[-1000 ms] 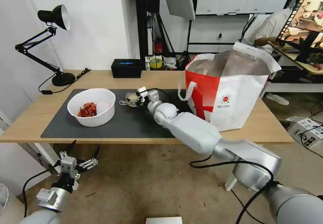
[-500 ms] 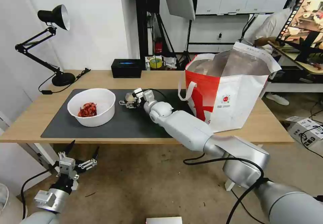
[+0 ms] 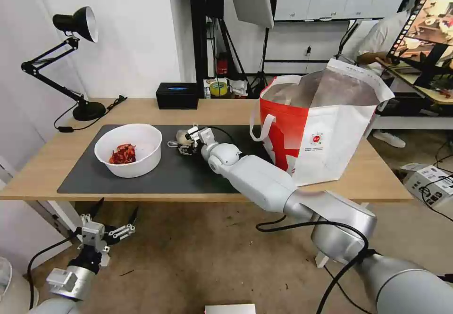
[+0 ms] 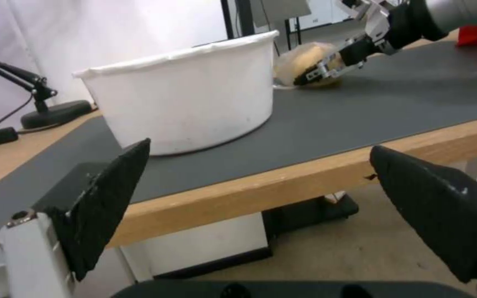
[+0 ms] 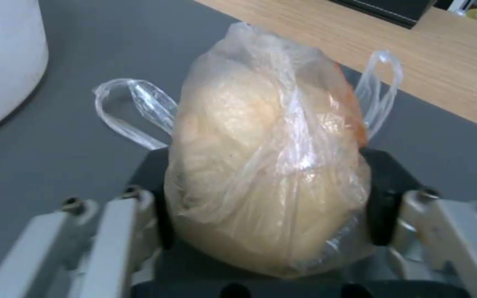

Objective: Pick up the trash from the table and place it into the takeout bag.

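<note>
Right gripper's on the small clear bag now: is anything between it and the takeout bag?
Nothing visible does. The right gripper is closing on the small clear bag on the dark grey mat. The takeout bag stands open-topped to its right, bare mat between them. Its wall is tall, so the bag must go over the rim.

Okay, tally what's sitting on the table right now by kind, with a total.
White bowl: 1
Small clear bag with beige lump: 1
Takeout bag: 1
Black box: 1
Desk lamp: 1
Grey mat: 1
Total: 6
</note>
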Robot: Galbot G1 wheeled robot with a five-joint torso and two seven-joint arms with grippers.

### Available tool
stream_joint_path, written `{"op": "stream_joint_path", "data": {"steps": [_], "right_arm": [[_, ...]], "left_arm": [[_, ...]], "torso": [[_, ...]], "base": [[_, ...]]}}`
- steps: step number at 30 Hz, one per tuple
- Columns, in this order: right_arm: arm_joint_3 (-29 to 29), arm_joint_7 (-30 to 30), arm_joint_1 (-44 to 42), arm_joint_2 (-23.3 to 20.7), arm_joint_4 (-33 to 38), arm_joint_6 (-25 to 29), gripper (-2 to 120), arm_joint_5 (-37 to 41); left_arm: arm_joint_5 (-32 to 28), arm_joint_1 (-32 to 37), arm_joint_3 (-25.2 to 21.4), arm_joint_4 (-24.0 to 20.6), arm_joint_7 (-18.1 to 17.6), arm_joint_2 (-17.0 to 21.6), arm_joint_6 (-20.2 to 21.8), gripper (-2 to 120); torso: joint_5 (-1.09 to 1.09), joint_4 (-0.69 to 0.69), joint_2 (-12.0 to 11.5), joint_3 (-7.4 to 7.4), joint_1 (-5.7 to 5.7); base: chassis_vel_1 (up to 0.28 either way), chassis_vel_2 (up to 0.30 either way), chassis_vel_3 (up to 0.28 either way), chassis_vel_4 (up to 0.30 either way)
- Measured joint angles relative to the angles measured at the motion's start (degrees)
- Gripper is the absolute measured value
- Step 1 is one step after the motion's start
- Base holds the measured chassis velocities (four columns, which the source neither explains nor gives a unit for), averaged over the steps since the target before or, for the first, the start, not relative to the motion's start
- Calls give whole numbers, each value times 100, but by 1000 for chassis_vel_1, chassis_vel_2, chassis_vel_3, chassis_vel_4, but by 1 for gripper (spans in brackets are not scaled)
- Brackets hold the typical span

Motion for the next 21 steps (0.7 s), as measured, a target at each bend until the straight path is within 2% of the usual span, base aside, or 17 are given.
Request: {"op": "stream_joint_path", "data": {"steps": [1, 2, 4, 5, 6, 8, 9, 11, 15, 18, 21], "right_arm": [[1, 0, -21, -26, 33, -1, 51, 3], [1, 0, -21, -26, 33, -1, 51, 3], [3, 0, -63, -79, 97, -1, 41, 9], [3, 0, -63, -79, 97, -1, 41, 9], [7, 0, -85, -112, 141, -1, 35, 14], [18, 5, -114, -174, 215, -1, 27, 27], [18, 5, -114, -174, 215, -1, 27, 27], [44, 34, -153, -286, 381, -3, 18, 59], [96, 115, -228, -545, 821, -5, 9, 137], [132, 169, -279, -702, 1095, 3, 8, 139], [269, 297, -430, -1049, 1679, 191, 8, -142]], "left_arm": [[12, -1, 14, 1, 1, -16, -11, 100], [12, -1, 14, 1, 1, -16, -11, 100], [26, -1, 26, 5, 2, -34, -20, 100], [26, -1, 26, 5, 2, -34, -20, 100], [28, -1, 28, 6, 2, -37, -29, 100], [30, -1, 29, 6, 2, -37, -35, 100], [30, -1, 29, 6, 2, -37, -35, 100], [30, -2, 29, -1, 2, -31, -38, 100], [30, 7, 29, -19, 2, -23, -38, 100], [30, 11, 29, -29, 2, -22, -38, 100], [33, 7, 40, -40, 1, -19, -39, 100]], "torso": [[0, 0, 0, 0, 0], [0, 0, 0, 0, 0], [0, 0, 0, 0, 0], [0, 0, 0, 0, 0], [0, 0, 0, 0, 0], [0, 0, 0, 0, 0], [0, 0, 0, 0, 0], [0, 0, 0, 0, 0], [1, 0, 0, 0, 0], [1, 0, 0, 0, 0], [1, 1, 0, 0, 0]], "base": [[0, 0, 0, 0], [0, 0, 0, 0], [0, 0, 0, 0], [0, 0, 0, 0], [0, 0, 0, 0], [0, 0, 0, 0], [0, 0, 0, 0], [0, 0, 0, 0], [0, 0, 0, 0], [0, 0, 0, 0], [0, 0, 0, 0]]}}
